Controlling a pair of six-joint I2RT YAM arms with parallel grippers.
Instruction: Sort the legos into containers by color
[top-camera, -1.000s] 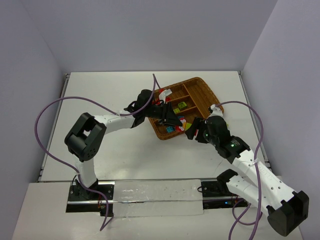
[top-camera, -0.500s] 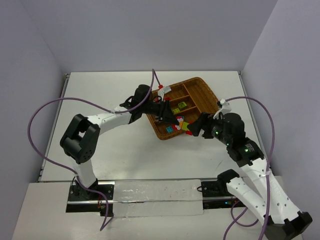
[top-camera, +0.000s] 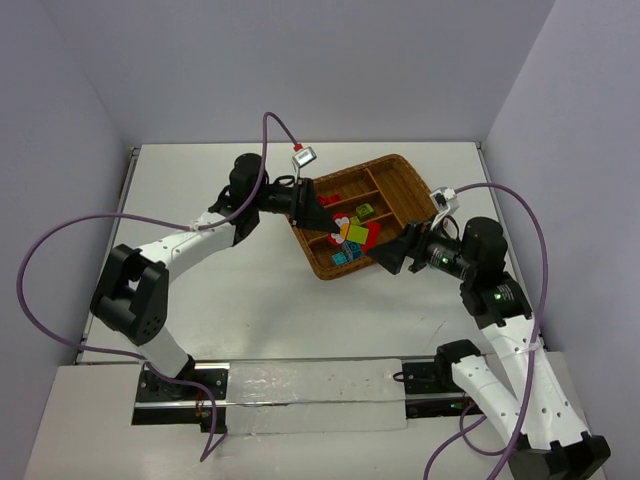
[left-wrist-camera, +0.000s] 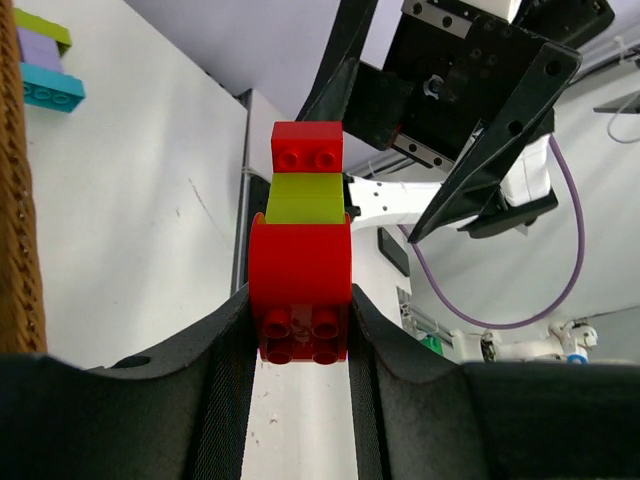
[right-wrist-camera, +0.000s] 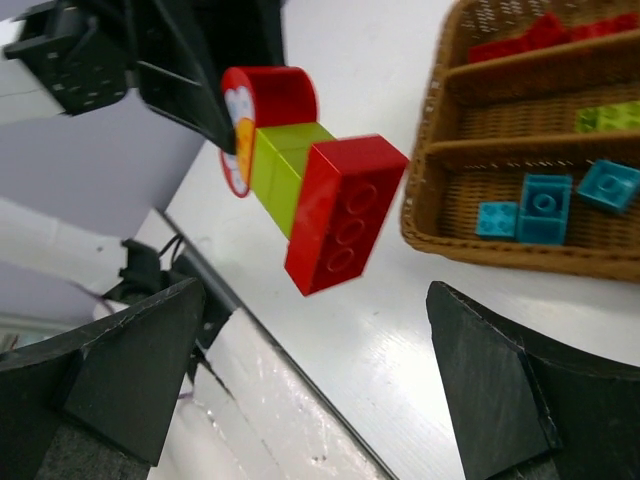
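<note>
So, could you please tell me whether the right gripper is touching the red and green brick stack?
Apart. The right wrist view shows the right gripper open, with white table visible between each finger and the stack.

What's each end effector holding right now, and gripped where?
Left end effector clamps a three-brick lego stack by its rounded red end brick; the yellow-green brick and far red brick stick out free. Right end effector is open, holding nothing.

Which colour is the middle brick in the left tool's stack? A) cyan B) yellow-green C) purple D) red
B: in the left wrist view the yellow-green brick sits between a rounded red piece, gripped by the left tool, and a red brick.
</note>
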